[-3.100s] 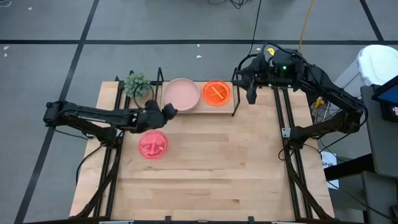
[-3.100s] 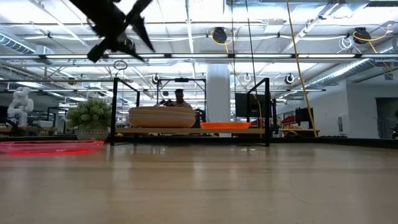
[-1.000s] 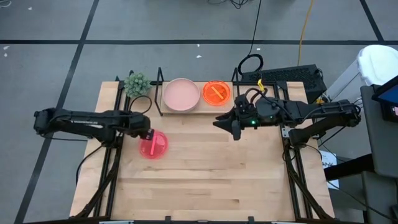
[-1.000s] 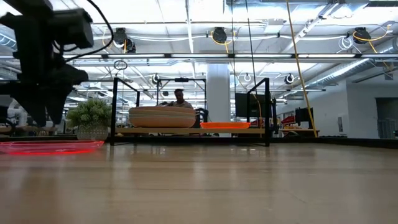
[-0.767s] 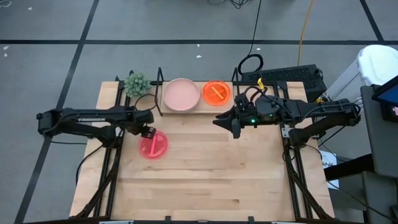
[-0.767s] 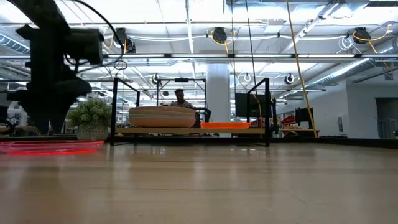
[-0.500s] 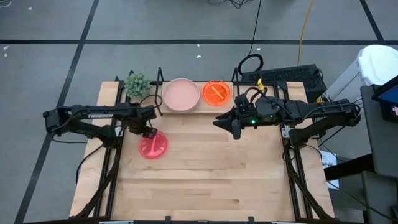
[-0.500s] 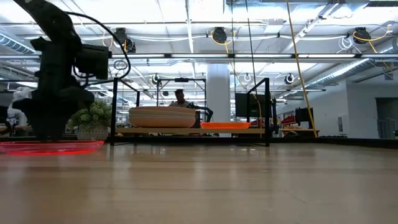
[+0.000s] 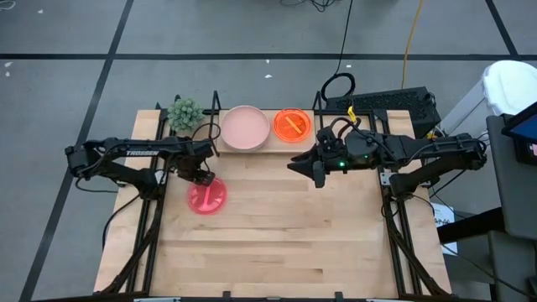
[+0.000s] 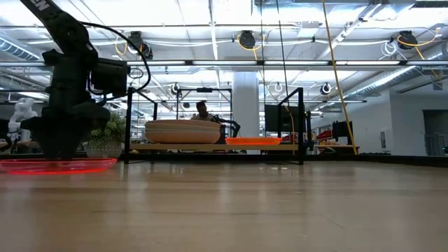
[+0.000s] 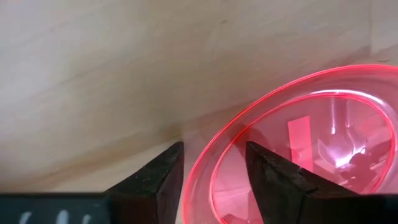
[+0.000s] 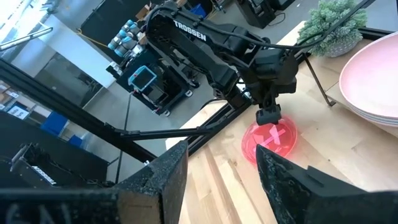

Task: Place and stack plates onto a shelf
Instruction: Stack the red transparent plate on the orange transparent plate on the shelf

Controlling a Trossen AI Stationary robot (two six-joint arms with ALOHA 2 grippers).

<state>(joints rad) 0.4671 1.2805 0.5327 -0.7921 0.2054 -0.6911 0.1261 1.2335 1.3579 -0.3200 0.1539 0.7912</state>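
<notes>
A translucent neon pink plate (image 9: 206, 197) lies flat on the table's left part. My left gripper (image 9: 200, 177) is down at its far-left rim, open. In the left wrist view (image 11: 211, 180) one finger stands outside the rim (image 11: 208, 146) and the other over the plate's inside. The shelf (image 9: 267, 148) stands at the far edge. It carries a stack of pale pink plates (image 9: 244, 127) and an orange plate (image 9: 292, 125). My right gripper (image 9: 319, 178) hangs open above the table, near the shelf's right end. My left gripper comes from above, pointing down, with its open fingers (image 11: 152, 177) on either side of the pink plate's far-left rim (image 11: 199, 155). Whether either finger touches the rim I cannot tell. The plate rests flat on the table.
A small potted plant (image 9: 184, 112) stands at the far left corner beside the shelf's black wire end frame (image 9: 216, 122). Bare wood (image 9: 285, 235) fills the table's middle and near half. In the low view a person (image 10: 202, 110) shows in the room behind the shelf.
My left gripper has moved a little toward the table's left and come down, so that its open fingers now stand at the pink plate's rim. The plate has stayed where it was.
</notes>
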